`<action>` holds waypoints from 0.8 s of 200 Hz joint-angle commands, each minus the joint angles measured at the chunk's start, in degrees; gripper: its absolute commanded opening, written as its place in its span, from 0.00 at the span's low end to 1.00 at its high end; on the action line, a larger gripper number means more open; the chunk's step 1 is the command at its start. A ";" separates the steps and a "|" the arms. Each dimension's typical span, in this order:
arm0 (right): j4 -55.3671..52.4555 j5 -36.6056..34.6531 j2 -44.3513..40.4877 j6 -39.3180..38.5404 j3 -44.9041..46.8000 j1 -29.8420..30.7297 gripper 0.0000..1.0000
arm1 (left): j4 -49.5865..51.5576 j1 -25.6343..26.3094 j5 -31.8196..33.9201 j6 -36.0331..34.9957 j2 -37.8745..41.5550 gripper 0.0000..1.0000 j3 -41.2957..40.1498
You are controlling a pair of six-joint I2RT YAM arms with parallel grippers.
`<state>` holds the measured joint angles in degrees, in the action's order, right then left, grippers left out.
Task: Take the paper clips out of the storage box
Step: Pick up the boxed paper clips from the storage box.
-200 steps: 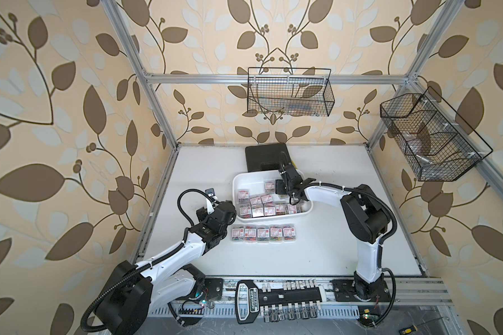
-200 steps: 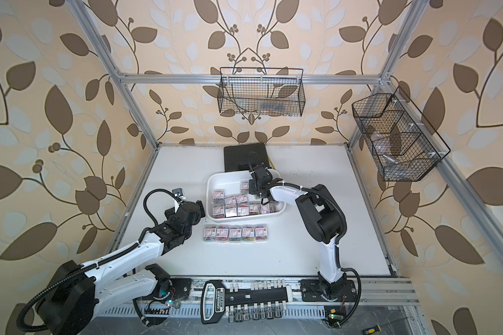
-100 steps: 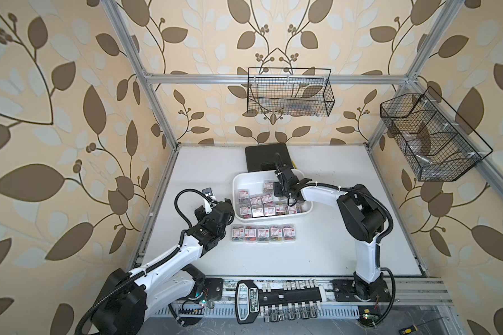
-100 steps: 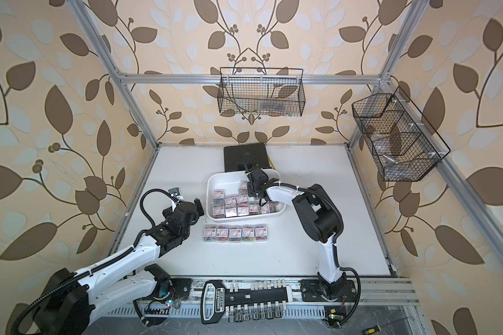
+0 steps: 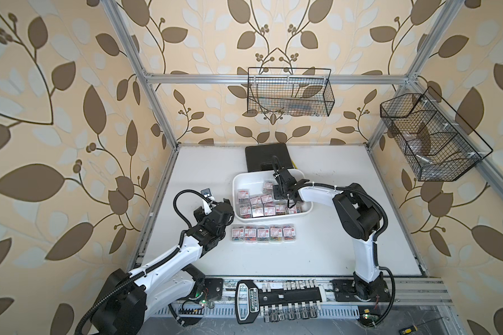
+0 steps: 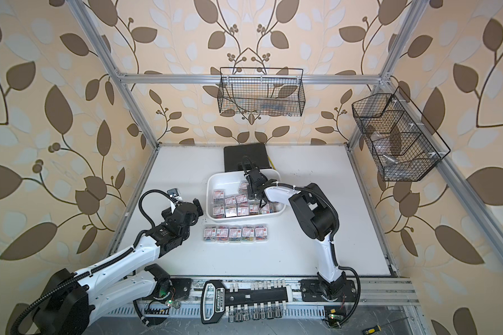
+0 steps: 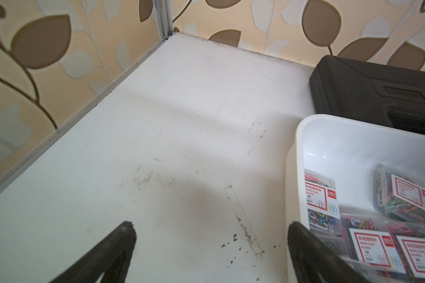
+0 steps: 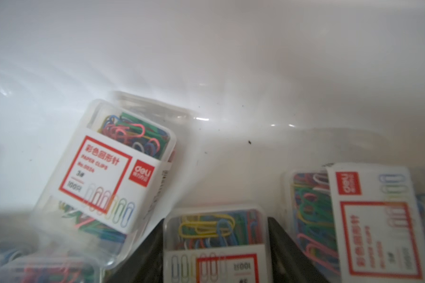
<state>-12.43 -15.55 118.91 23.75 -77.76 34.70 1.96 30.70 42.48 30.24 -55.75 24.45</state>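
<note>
Right gripper reaches down into the large shallow white plastic storage box, its two black fingers closely flanking one small clear plastic box of multicoloured paper clips. I cannot tell whether they actually clamp it. Neighbouring clip boxes crowd close, one of them a tilted box. About a dozen lie inside the tray, mid-table. A row of five clip boxes sits on the white table just near of it. To do this well, close squarely on the box's sides, lift straight up past neighbours and rim, then extend the row. Left gripper hovers left of the tray, jaws wide and empty. Beyond, at the far side, sits a black hard plastic case.
</note>
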 commanded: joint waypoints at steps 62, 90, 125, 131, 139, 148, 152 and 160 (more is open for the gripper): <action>-2.80 1.38 -0.08 0.89 -0.83 -0.70 0.52 | 0.07 -0.27 2.08 0.70 -0.32 0.99 0.87; -2.09 0.10 -7.86 1.73 2.08 -0.77 0.48 | 0.00 -0.21 2.07 0.67 -0.50 0.99 0.96; -0.62 -1.21 -19.46 3.68 8.46 -0.31 0.45 | -0.02 -0.20 1.91 0.58 -0.59 0.99 0.95; -0.21 -1.47 -21.97 4.25 9.93 -0.26 0.44 | 0.06 -0.27 1.84 0.61 -0.55 0.99 0.95; 0.63 -1.85 -24.94 5.33 12.34 -0.28 0.43 | 0.07 -0.22 1.76 0.52 -0.51 0.99 1.08; 1.84 -2.42 -28.27 6.70 15.74 -0.25 0.42 | 0.03 -0.21 1.65 0.44 -0.50 0.99 0.96; 2.54 -2.74 -30.01 7.44 17.37 -0.23 0.42 | -0.01 -0.22 1.56 0.39 -0.50 0.99 0.98; 3.82 -3.31 -33.25 8.90 20.51 -0.16 0.41 | -0.02 -0.21 1.50 0.43 -0.50 0.99 0.95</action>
<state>-11.11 -16.14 92.31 28.01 -64.90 34.28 1.96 30.70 42.46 30.30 -56.12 24.45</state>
